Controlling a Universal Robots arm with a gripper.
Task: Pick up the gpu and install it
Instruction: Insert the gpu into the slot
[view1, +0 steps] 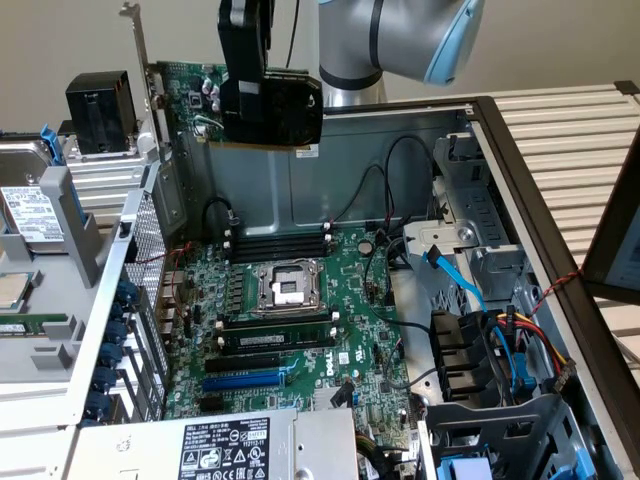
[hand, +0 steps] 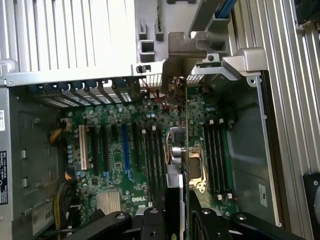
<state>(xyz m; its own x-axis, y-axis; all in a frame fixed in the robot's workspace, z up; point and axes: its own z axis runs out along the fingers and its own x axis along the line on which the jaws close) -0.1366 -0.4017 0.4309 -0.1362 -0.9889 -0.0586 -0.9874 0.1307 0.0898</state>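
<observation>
1. We see one open computer case (view1: 400, 140) lying on its side. In it sits one green motherboard (view1: 350, 330), with one CPU socket (view1: 290, 288) near the board's middle.
2. The case also holds a power supply (view1: 215, 445) with a label, nearer the exterior camera than the CPU socket. A blue cable (view1: 455, 275) lies to the exterior view's right of the socket.
3. Outside the case, to the exterior view's left of the CPU socket, a grey drive cage (view1: 70, 230) carries one hard drive (view1: 25, 215).
4. The gpu (view1: 290, 105) hangs high above the CPU socket, clear of the motherboard. Its black cooler faces the exterior camera, and its metal bracket is on the exterior view's left.
5. The gripper (view1: 244, 105) comes down from above, and its jaws are clamped on the gpu, one on each face of the card. In the wrist view the card's edge runs straight out from between the fingers (hand: 172, 192) and crosses the CPU socket.
6. We count one gpu, one gripper, one CPU socket, one blue expansion slot (view1: 245, 380) and two banks of black memory slots, one on either side of the socket.
</observation>
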